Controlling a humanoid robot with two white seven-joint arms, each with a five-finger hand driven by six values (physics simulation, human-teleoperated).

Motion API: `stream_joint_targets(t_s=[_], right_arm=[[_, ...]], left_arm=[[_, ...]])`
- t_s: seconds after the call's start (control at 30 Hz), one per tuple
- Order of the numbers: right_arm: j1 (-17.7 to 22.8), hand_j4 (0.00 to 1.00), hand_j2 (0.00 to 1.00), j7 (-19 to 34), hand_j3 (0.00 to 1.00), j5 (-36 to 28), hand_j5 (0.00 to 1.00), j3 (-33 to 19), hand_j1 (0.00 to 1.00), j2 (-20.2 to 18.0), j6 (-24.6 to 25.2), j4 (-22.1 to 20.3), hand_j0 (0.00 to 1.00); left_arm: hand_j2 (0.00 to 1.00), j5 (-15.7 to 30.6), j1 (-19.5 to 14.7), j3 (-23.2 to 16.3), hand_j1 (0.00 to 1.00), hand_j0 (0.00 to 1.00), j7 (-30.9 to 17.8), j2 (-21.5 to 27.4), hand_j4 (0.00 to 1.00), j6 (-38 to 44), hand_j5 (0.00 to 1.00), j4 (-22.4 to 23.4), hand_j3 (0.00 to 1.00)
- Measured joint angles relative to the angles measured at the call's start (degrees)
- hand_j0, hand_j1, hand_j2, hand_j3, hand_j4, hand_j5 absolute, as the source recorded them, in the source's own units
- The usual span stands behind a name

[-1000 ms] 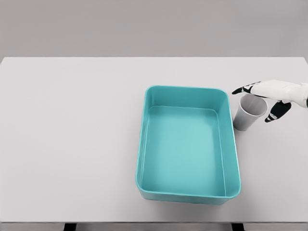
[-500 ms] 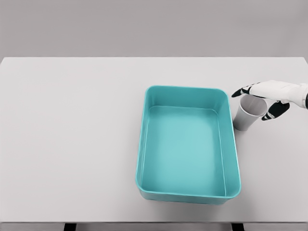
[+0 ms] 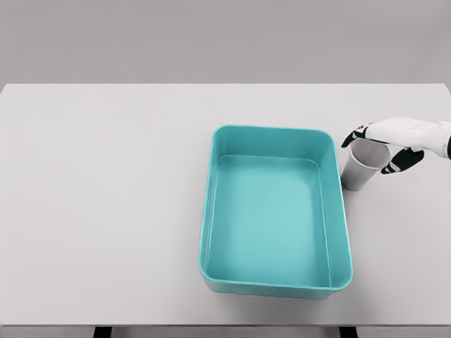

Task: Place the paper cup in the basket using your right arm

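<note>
Paper cup (image 3: 363,167) beside basket (image 3: 338,211), right hand (image 3: 390,142) closed tighter (fingers curling in)

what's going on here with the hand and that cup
A humanoid robot's right hand comes in from the right edge and is at the rim of a paper cup, with fingers on the far side and a digit on the near side. The cup stands upright on the white table, just to the right of the teal basket, near its far right corner. The basket has nothing in it, so the cup has not gone in yet. Whether the grip is firm cannot be told. The left arm is not in view.
</note>
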Motion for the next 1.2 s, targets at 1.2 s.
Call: stream_joint_targets(t_s=[1.2], right_arm=[[-4.6,0.76,0.76,0.0,0.76,-1.2,0.76,-0.8,0.76,-3.9,-3.6,-2.5,0.76]], left_arm=[[1.0,0.0,0.0,0.0,1.0,1.0,0.0,0.0,1.0,0.0,1.0,0.0,1.0]])
